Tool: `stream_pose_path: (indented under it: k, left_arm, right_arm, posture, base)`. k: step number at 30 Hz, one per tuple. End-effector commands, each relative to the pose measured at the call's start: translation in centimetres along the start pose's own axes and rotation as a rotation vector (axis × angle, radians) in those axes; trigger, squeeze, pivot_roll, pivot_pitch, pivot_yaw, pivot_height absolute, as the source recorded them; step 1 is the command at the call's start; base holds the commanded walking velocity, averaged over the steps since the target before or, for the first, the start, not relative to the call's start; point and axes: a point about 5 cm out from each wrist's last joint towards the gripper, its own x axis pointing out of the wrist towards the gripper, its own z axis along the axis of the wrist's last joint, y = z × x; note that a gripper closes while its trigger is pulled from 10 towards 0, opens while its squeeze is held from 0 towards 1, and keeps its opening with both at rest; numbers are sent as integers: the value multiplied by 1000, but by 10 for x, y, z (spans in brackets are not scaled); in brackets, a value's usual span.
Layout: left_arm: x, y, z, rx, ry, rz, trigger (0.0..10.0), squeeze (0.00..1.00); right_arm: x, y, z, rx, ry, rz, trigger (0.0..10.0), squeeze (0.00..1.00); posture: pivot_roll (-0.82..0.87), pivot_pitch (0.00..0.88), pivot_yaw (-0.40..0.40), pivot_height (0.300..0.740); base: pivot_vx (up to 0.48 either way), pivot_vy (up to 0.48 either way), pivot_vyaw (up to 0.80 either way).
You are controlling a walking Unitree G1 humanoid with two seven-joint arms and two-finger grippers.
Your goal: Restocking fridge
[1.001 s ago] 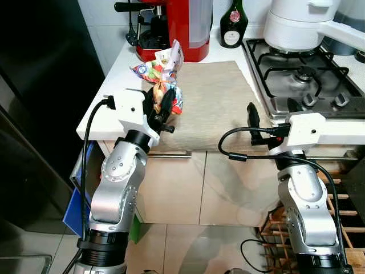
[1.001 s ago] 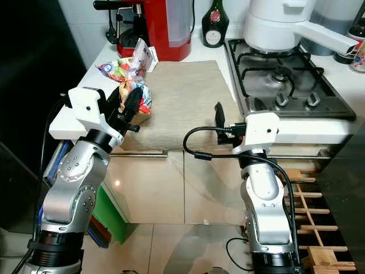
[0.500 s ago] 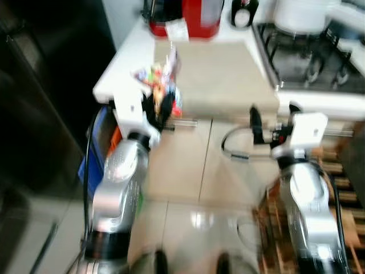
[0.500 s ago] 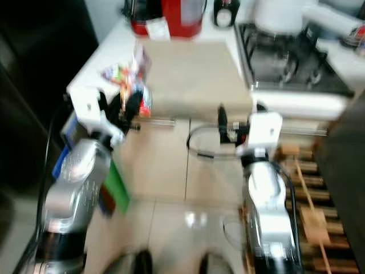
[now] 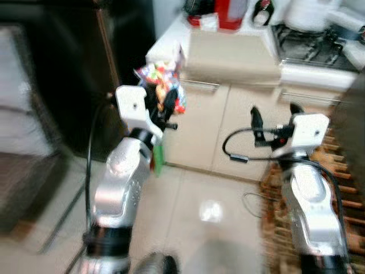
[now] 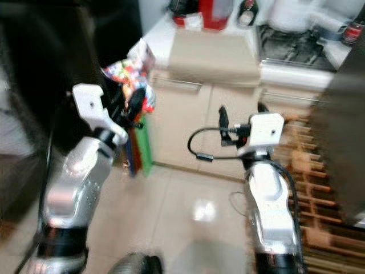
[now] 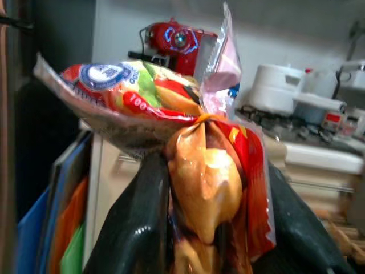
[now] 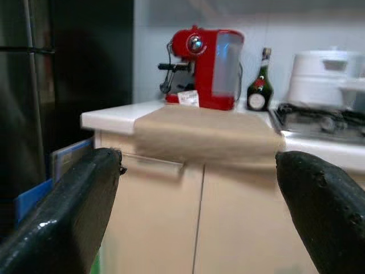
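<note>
Kitchen counter (image 5: pixel 228 54) behind; left pincer (image 5: pixel 161 105) clamps snack bag (image 7: pixel 199 171) — "100" legible; right pincer (image 5: pixel 272 114) agape, empty.

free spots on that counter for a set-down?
Most of the beige mat is bare, between the white counter edge and the hob. The back is crowded: red coffee machine, dark bottle, white appliance. Left gripper holds the snack bag.

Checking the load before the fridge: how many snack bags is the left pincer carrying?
1, as far as shows: a multicoloured bag, tied at its neck, clamped in the left pincer. Blur could hide another.
</note>
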Motion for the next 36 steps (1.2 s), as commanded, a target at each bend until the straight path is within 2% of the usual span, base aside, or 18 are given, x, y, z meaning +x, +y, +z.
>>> stream_pose_path:
  k: [1,7,11,23,36]
  left_arm:
    - [8,-11,14,18,-59,-49,10000,0]
    - [8,-10,8,28,-37,-42,10000,0]
    - [6,-3,0,41,-4,-1,10000,0]
    - [7,1,-3,45,2,25,10000,0]
    - [10,-10,-4,26,-1,-11,10000,0]
  right_arm:
    - [1,-5,4,-9,-8,-17,10000,0]
    - [0,-6,3,-5,-9,-23,10000,0]
    - [-1,-7,3,-12,-9,-26,10000,0]
    - [-2,-8,2,-13,-7,-30,10000,0]
    - [-3,-10,3,-20,-10,-36,10000,0]
  posture:
    - [-167,0,52,740]
    - [-167,0,52,740]
    - [-172,0,60,740]
    - [-173,0,66,740]
    - [-184,0,70,740]
  base:
    - [0,0,-400]
    - [0,0,-688]
    - [0,-126,0]
    - [0,-473,0]
    - [0,-471,0]
